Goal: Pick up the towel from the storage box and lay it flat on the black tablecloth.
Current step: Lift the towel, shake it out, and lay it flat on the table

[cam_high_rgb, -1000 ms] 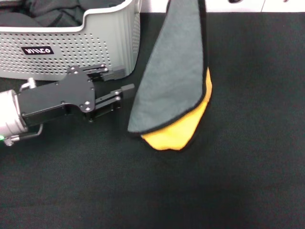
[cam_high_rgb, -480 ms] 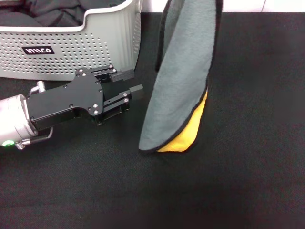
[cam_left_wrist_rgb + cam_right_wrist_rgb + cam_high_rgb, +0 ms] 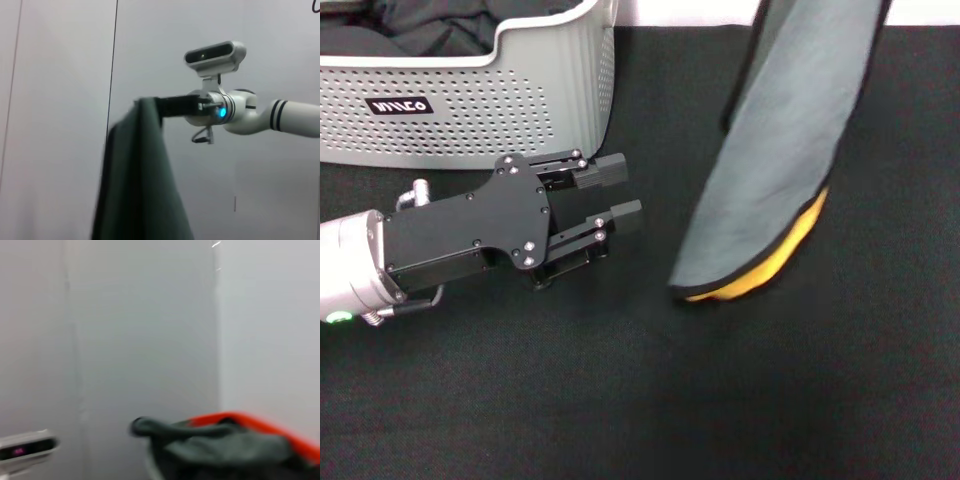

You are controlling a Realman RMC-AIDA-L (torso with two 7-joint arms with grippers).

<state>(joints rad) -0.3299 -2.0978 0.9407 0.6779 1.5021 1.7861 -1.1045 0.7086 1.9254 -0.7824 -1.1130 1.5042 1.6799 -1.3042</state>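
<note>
Black tablecloth (image 3: 520, 400) under open left end effector (image 3: 620, 192), right end effector (image 3: 167, 106) holding hanging towel (image 3: 790, 170)

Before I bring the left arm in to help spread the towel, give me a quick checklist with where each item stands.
1. Towel out of the storage box: ok, it hangs over the black tablecloth.
2. Right gripper holding the towel's top: ok, seen in the left wrist view.
3. Left gripper open and empty: ok, low beside the box.
4. Left gripper apart from the towel: ok, a gap shows.
5. Towel flat: not ok, it hangs folded, grey face out, orange at the bottom.
6. Towel's low end touching the cloth: cannot tell.
</note>
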